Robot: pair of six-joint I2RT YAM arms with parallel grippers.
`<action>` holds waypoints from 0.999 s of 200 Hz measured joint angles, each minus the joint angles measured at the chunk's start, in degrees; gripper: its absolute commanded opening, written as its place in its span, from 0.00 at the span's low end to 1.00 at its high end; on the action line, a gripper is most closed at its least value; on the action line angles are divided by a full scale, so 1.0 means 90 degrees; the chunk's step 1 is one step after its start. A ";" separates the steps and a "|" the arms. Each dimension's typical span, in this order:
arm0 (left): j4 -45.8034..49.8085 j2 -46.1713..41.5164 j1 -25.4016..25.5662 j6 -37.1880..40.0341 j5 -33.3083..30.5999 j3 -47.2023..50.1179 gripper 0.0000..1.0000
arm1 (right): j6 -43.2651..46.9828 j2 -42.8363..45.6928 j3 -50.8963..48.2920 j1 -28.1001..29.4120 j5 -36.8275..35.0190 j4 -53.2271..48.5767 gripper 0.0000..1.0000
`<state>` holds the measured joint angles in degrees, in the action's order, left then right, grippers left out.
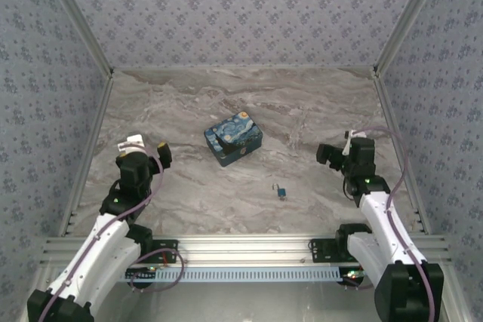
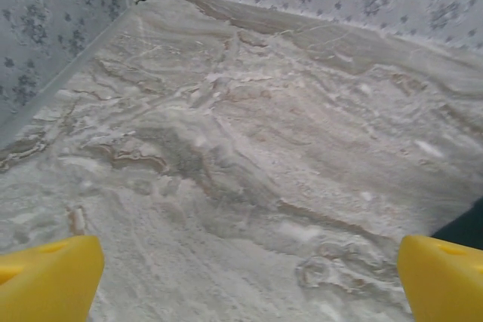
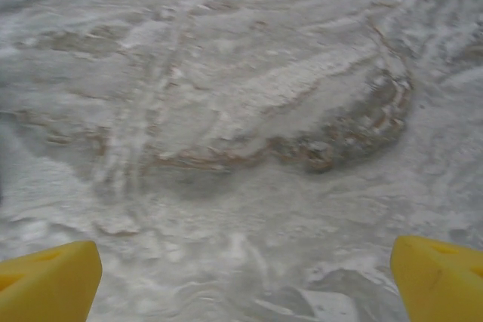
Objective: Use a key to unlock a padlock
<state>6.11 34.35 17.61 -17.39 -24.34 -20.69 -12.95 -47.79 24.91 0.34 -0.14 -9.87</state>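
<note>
Tiny blue-teal padlock (image 1: 281,194) lies flat on marble-look table (image 1: 189,194), approx. centre, twd the front edge. At its far-left end, a thin dark sliver (image 1: 275,185): key or shackle, too small to tell.

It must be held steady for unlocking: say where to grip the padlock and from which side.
Grip the padlock by its blue body, probably from above: it lies low on the table, apart from the box, sides free. Its shackle's pose is too small to tell.
</note>
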 measured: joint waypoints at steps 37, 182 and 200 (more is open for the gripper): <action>-0.0595 0.0316 -0.0092 0.0420 -0.0172 0.0257 0.99 | 0.0398 -0.0318 -0.0585 -0.0204 -0.0219 0.1421 1.00; -0.3869 0.3014 -0.1132 0.1474 0.0240 0.0593 0.99 | 0.1515 -0.4306 -0.0794 -0.0274 0.0134 0.6280 1.00; -0.4418 0.3400 -0.1168 0.1683 0.0372 0.0610 0.99 | 0.1518 -0.4345 -0.0442 -0.0304 0.0112 0.6217 1.00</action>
<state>-33.65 64.95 7.09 -2.24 -20.99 -15.20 0.71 -86.89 20.93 -2.39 0.86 46.09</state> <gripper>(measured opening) 0.994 0.999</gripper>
